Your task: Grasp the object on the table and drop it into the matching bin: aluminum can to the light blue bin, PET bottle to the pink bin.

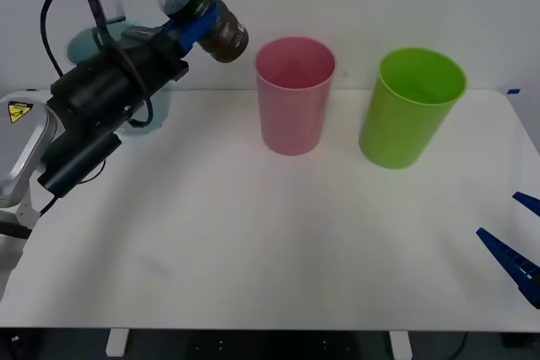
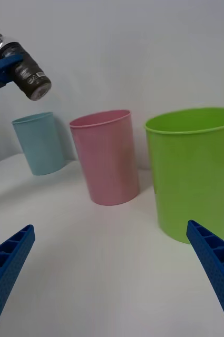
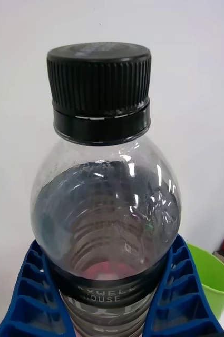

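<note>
**Bottle held aloft, pink bin next**

Front view, from left to right: our left gripper (image 1: 192,24) is clamped on the PET bottle (image 1: 196,8), holding it tilted in the air, cap up and away from the bins, base pointing toward the pink bin (image 1: 294,94). Behind and below that gripper stands the light blue bin (image 1: 89,44), mostly hidden by the arm. The pink bin sits beyond and below the bottle's base, to the gripper's right; the bottle is near its rim but not yet over the opening. A lime green bin (image 1: 411,107) stands further right, and our right gripper (image 1: 523,242) waits low at the table's (image 1: 253,242) right edge, its fingers spread apart and holding nothing.

We judge the grasp and lift done and the carry in hand. The next move calls for bringing the gripper rightward until the bottle hangs over the pink bin's mouth, then opening the fingers. Since the bottle is tilted, its base should be well inside the rim line before release.

On the dark label, the left wrist view lets us read part of a word ending in "WELL" above "HOUSE". We can read no other writing.
</note>
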